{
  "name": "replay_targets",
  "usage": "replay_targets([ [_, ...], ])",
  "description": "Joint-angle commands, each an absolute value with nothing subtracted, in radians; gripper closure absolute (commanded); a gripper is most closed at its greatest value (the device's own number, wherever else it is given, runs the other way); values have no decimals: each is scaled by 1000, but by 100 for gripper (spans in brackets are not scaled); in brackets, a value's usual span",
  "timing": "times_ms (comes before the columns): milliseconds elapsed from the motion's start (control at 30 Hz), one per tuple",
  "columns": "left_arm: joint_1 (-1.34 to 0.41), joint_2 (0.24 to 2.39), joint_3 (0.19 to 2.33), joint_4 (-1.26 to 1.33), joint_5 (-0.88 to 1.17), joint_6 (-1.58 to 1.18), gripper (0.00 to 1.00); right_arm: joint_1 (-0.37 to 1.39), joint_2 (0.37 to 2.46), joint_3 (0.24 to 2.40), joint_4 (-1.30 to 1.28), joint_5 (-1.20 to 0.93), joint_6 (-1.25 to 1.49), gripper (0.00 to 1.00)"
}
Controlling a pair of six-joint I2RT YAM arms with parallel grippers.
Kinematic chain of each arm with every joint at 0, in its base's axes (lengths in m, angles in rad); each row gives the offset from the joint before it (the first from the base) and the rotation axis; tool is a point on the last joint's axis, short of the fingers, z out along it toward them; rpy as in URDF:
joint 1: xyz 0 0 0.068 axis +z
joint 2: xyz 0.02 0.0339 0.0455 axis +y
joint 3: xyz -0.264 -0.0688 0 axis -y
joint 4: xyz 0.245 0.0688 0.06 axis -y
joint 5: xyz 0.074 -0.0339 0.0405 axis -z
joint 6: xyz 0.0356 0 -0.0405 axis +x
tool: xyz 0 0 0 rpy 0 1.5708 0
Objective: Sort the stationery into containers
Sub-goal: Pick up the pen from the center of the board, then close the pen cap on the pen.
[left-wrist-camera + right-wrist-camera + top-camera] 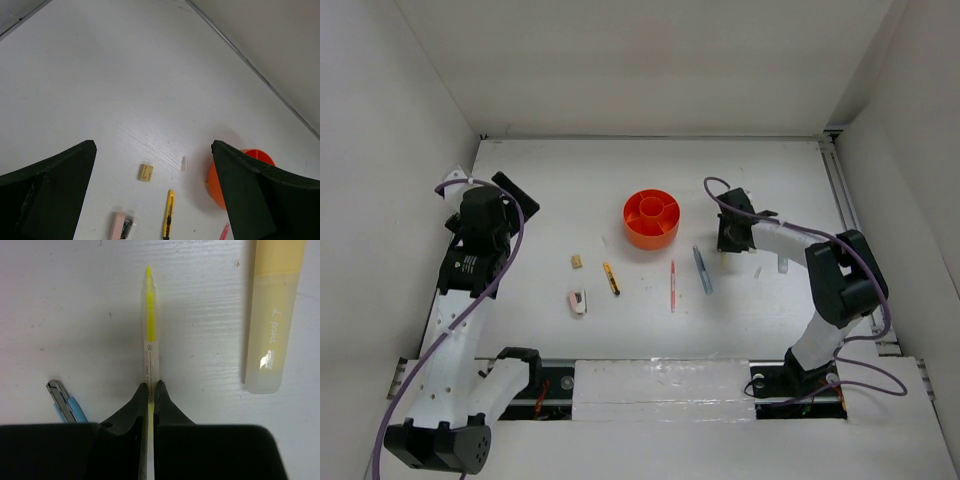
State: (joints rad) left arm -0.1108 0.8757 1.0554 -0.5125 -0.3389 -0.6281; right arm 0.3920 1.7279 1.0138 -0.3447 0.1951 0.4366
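The orange tub (651,218) stands mid-table; it also shows in the left wrist view (216,184). My right gripper (730,238) is to its right, low at the table, shut (150,385) on a thin yellow highlighter (150,335). A pale yellow marker (272,315) lies to its right and a grey-blue pen (67,404) to its left. In front of the tub lie a red pen (673,285), the grey-blue pen (703,269), a yellow-black cutter (611,277), a tan eraser (577,261) and a pink-white eraser (578,301). My left gripper (505,198) is open and empty, raised at the far left.
A small clear cap (183,163) lies between the tan eraser (145,172) and the tub. White walls close in the table on the left, back and right. A metal rail (840,200) runs along the right edge.
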Motion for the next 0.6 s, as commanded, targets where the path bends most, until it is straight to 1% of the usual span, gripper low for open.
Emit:
replay_targets([
  [0, -114, 891, 1086, -491, -305, -615, 0, 416, 1656, 963, -337, 184, 449, 100],
  [133, -114, 959, 1143, -494, -184, -615, 0, 425, 1429, 962, -339, 227, 384, 100],
  [167, -114, 983, 1158, -505, -166, -615, 0, 425, 1428, 962, -350, 227, 370, 100],
  [200, -114, 1044, 1170, -517, -128, -653, 0, 434, 1366, 977, -371, 227, 345, 100],
  [300, -114, 1147, 1192, -516, -33, -682, 0, 468, 1257, 999, -390, 238, 321, 100],
  [333, -114, 1211, 1192, -515, 3, -696, 0, 480, 1234, 999, -412, 238, 321, 100],
  [400, -165, 1267, 1183, -491, -44, -753, 0, 512, 1188, 1008, -428, 274, 311, 100],
  [433, -251, 1325, 1196, -491, -98, -779, 0, 512, 1148, 1018, -428, 284, 311, 100],
  [467, -296, 1360, 1207, -505, -203, -805, 0, 526, 1128, 1019, -437, 284, 298, 100],
  [567, -339, 1492, 1236, -555, -245, -893, 0, 535, 1063, 1028, -460, 284, 278, 100],
])
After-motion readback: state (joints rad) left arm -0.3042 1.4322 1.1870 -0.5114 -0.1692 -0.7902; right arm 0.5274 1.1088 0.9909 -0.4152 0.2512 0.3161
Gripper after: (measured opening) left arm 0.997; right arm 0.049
